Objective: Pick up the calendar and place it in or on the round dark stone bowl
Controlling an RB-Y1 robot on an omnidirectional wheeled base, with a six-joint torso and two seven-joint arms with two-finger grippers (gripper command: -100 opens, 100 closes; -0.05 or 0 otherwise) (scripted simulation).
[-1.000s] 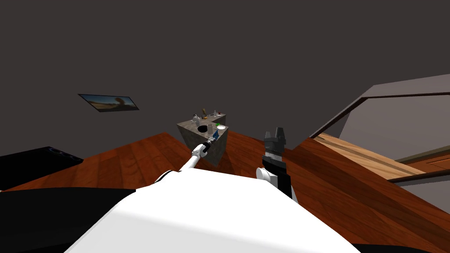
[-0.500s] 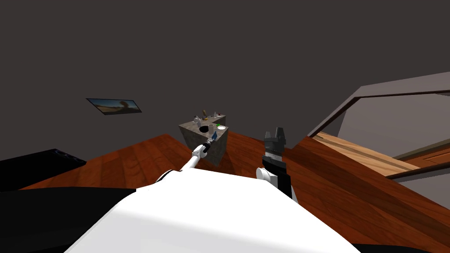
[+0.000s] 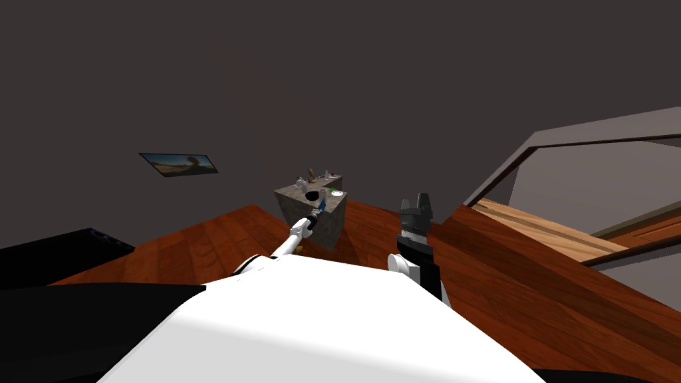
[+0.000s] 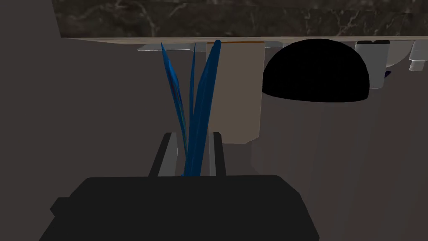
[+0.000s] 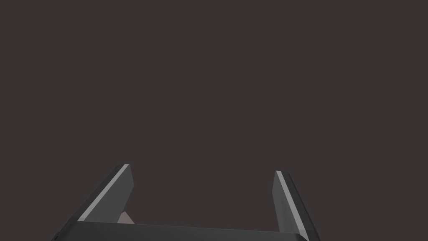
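The left arm reaches out over the wood floor (image 3: 199,239) to the near edge of a grey stone counter (image 3: 330,229). The left gripper (image 4: 192,134) has its two fingers (image 4: 169,155) pressed together on a blue calendar (image 4: 197,121), pinching its lower end. The calendar's thin leaves fan out a little beyond the fingertips and point toward the counter top; I cannot tell whether they touch it.

In the head view the calendar (image 3: 322,202) shows as a small blue sliver at the counter's near edge. It is just on the near side of the round black bowl (image 3: 310,195) and apart from it. From the left wrist, the bowl (image 4: 315,71) sits on the counter beside the calendar, with a tan block (image 4: 235,96) standing between them. A white plate (image 3: 337,193) lies on the counter right of the bowl. A few small items at the far end are too small to name.

The right gripper (image 5: 202,168) is held up near the chest on the right, well apart from the counter, with its fingers spread wide and nothing between them. A framed picture (image 3: 178,163) hangs on the dark wall to the left.
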